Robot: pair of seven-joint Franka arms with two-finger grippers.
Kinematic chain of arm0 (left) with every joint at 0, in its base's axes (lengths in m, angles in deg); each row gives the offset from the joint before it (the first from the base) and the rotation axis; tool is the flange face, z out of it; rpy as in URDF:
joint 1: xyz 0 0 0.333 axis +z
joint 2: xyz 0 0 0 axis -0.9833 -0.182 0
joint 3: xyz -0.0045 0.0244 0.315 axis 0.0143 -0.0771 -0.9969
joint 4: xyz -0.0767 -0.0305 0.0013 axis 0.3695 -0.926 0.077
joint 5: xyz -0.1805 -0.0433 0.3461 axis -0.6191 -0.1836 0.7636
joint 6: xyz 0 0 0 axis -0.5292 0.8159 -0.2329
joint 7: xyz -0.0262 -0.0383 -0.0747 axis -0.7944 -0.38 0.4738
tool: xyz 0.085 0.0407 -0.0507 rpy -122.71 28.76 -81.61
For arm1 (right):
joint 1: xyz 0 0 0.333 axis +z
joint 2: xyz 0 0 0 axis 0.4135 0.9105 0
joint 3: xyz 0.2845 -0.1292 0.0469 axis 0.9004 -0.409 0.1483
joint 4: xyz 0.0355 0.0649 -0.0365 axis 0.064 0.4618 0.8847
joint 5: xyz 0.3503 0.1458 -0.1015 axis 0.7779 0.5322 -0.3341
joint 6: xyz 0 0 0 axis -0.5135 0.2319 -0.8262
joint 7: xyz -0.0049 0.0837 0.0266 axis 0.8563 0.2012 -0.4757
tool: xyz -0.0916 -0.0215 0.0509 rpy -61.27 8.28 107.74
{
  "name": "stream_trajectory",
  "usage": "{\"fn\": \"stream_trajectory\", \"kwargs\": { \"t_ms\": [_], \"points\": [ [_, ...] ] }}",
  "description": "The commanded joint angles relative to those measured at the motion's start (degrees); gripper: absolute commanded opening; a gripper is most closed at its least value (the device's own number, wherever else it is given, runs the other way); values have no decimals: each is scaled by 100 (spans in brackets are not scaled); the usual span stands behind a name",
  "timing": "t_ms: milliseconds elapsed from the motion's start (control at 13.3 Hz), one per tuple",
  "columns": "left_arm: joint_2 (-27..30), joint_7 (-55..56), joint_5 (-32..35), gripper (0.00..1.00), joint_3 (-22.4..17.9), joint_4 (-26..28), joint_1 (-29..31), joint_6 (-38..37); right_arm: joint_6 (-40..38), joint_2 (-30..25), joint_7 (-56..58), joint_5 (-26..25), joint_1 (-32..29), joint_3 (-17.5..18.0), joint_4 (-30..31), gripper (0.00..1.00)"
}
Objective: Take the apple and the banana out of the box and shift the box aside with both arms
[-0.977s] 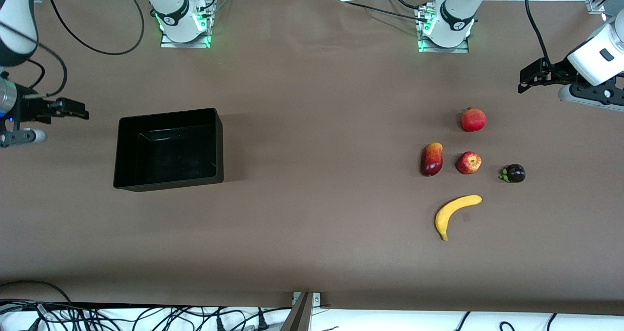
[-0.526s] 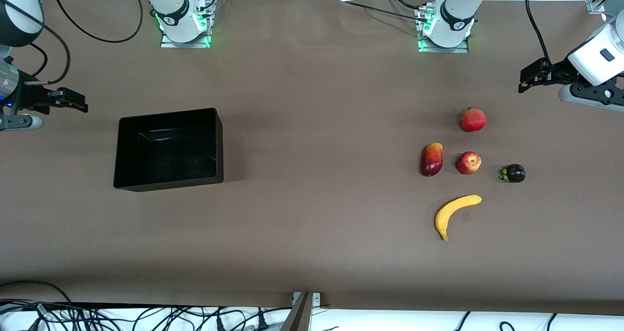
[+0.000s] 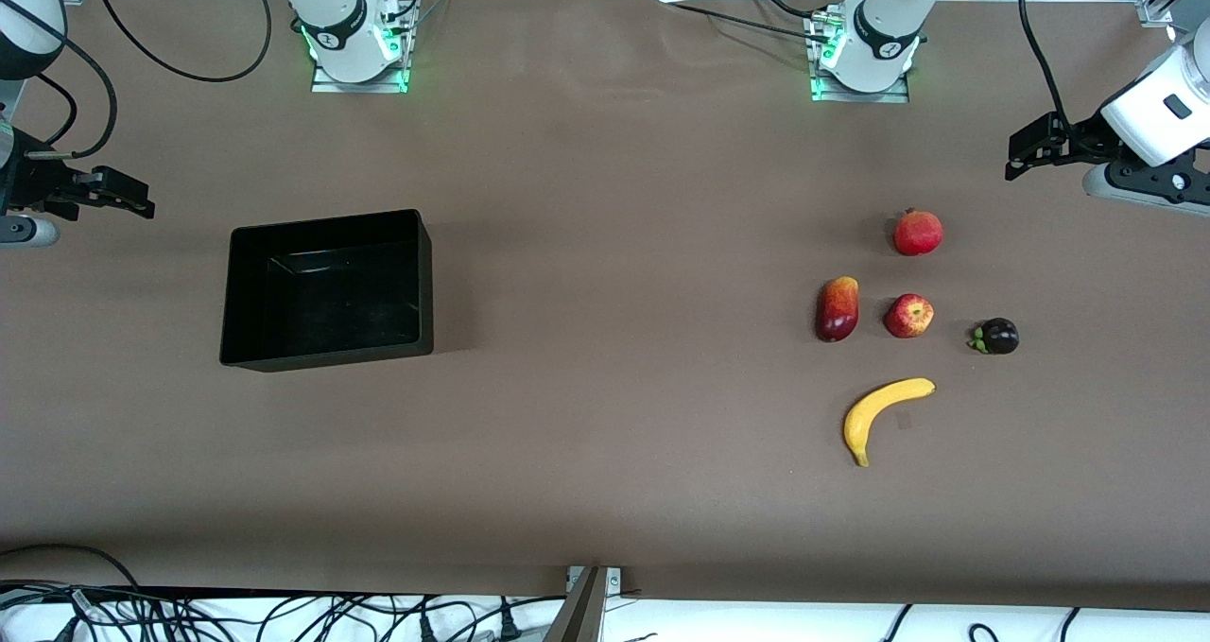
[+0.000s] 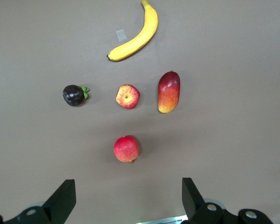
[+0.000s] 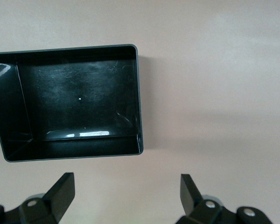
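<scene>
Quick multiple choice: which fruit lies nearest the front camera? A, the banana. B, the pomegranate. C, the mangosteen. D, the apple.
A: in the front view the banana sits lowest on the table, below the apple, the mangosteen and the pomegranate, so it lies nearest that camera.

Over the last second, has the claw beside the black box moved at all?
Yes. The right gripper has drifted away from the black box, toward the robot bases, while the box stayed put.
</scene>
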Motion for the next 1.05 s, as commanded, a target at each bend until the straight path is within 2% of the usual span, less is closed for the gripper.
{"fn": "stream_trajectory", "kwargs": {
  "t_ms": [0, 526, 977],
  "points": [
    [128, -29, -133, 100, -17, 93, 18, -40, -113, -92, -75, -20, -96, 106, -299, 100],
    [128, -29, -133, 100, -17, 93, 18, -31, -904, 39, -84, 252, -43, -16, -1126, 100],
    [128, -29, -133, 100, -17, 93, 18, -31, -975, 40, -101, 217, 334, -236, -1179, 100]
  ]
}}
